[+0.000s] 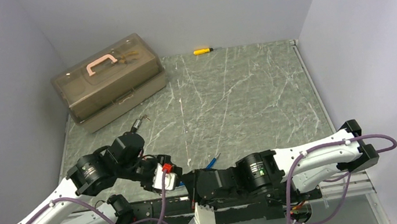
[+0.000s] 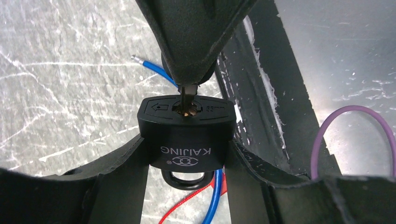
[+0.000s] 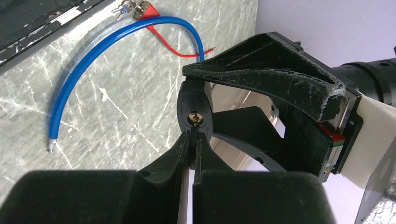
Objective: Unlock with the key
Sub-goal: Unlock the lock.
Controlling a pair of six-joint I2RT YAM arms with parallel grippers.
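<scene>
left wrist view: the padlock (image 2: 187, 140) sits square in the middle, keyhole face turned away from my wrist and the shackle (image 2: 184, 179) pointing back toward it. my left pincer (image 2: 186, 156) is about half open and clamped on the lock's two flat sides, holding it well above the table. the key (image 2: 188, 95) is in the keyhole (image 3: 193, 117), with only a short piece of blade showing between the lock and my right pincer (image 3: 193, 140). that pincer is almost fully closed, pinching the key's head.

the relation that matters is that the blade runs straight from my right pincer into the lock. it lines up with the lock's long axis, from the keyhole face to the shackle, and the two pincers face each other nose to nose. i judge that what remains is for my right wrist to twist about that line while the left braces the body. if the key is tilted off the line, i'd expect it to bind.

a blue cable (image 3: 93, 51) curves on the table below, with a thinner red cable (image 3: 173, 46) beside it. the table (image 1: 241, 100) is grey-green marbled stone. all this is at its near edge, between my two bases. at the far left is a brown box (image 1: 110, 80) with a pink handle, and a small yellow tool (image 1: 203, 50) lies by the back wall. plain grey walls close in the sides.
</scene>
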